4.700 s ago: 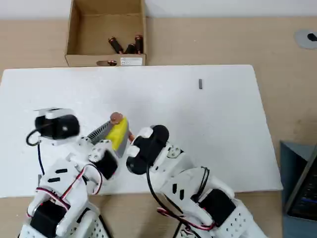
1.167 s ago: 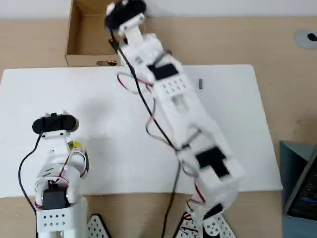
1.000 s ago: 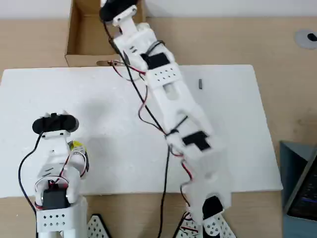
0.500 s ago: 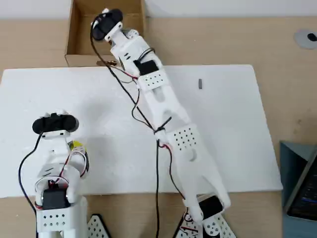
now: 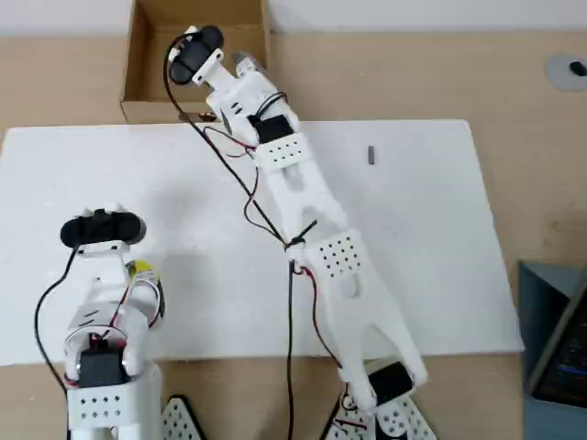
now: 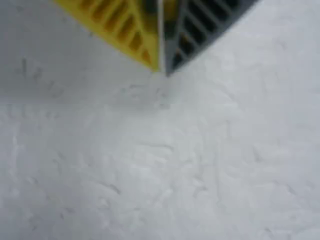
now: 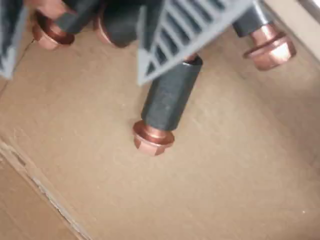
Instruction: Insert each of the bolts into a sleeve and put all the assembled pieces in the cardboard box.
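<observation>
bench (image 5: pixel 550 183): we see a white board (image 5: pixel 440 275) lying on it | cardboard box (image 5: pixel 156 112) touching the board's far edge | small dark piece (image 5: pixel 371 155) on the board

Robotics workbench in a lab or office, seen from above. A pale wooden desk (image 5: pixel 550 165) carries a white foam board (image 5: pixel 440 238). The left arm (image 5: pixel 101 312) and right arm (image 5: pixel 312 220), white plastic with exposed wiring, stand at its near edge. A cardboard box (image 5: pixel 151 111) sits at the far edge. A desk cable grommet (image 5: pixel 569 71) and a laptop corner (image 5: pixel 555 339) show at one side.
</observation>
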You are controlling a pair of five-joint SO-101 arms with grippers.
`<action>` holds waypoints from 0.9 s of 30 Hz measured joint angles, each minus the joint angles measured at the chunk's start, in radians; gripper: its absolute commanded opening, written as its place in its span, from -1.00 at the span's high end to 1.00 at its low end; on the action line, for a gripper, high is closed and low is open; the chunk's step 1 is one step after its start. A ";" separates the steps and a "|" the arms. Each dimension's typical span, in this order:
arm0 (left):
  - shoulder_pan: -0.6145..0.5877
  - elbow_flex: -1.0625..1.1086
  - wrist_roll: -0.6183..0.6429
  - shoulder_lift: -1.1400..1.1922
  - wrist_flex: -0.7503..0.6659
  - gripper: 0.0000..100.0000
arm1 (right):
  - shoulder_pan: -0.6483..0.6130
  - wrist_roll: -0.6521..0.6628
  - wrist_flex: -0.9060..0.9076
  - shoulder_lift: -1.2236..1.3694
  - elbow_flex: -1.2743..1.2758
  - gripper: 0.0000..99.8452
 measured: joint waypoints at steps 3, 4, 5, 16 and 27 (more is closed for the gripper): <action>0.000 0.000 0.000 0.000 0.000 0.99 | 0.003 0.000 0.000 0.000 0.000 0.64; 0.000 0.000 0.000 0.000 0.000 0.99 | 0.008 0.000 0.000 0.000 0.000 0.64; 0.000 0.000 0.000 0.000 0.000 0.99 | 0.011 0.000 0.000 0.000 -0.003 0.64; 0.000 0.000 0.000 0.000 0.000 0.99 | 0.049 0.000 0.255 -0.002 -0.298 0.96; 0.000 0.000 0.000 0.000 0.000 0.99 | 0.051 -0.146 0.539 -0.132 -0.331 0.98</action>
